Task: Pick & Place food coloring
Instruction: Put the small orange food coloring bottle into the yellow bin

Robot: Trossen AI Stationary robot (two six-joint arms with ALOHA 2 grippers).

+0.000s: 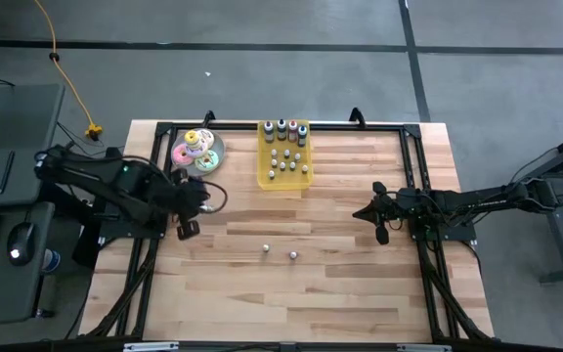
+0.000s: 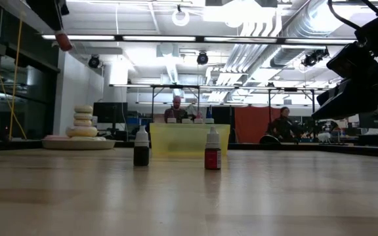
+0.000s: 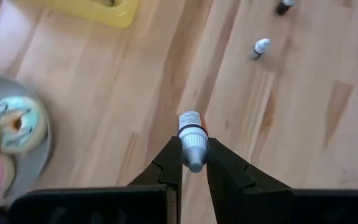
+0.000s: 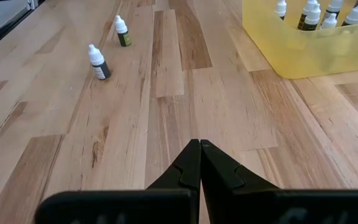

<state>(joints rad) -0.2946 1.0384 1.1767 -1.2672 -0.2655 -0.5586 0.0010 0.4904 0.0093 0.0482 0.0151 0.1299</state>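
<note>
My left gripper (image 3: 194,150) is shut on one small food coloring bottle (image 3: 191,127) with a red body and a pale cap, high above the table's left part (image 1: 186,229). Two more food coloring bottles (image 1: 266,250) (image 1: 293,254) stand upright on the wood at mid-table; in the low view one is dark (image 2: 141,148) and one red (image 2: 212,151). Several others stand in the yellow tray (image 1: 262,176) at the far side. My right gripper (image 4: 199,144) waits shut at the table's right (image 1: 379,225), touching nothing. My left gripper pinches the bottle's pale cap end (image 3: 195,155) between its two fingers. The fingers slant down toward the table. The labelled body (image 3: 190,119) juts out past the fingertips. The bottle is lifted clear of the table, and its red end (image 2: 64,43) shows below the gripper in the low view.
A grey plate (image 1: 219,149) with pastel iced donuts sits at the far left, beside the tray. Black frame rails (image 1: 413,161) run along the table's left, right and far sides. Bare wood lies between the two standing bottles and the near edge.
</note>
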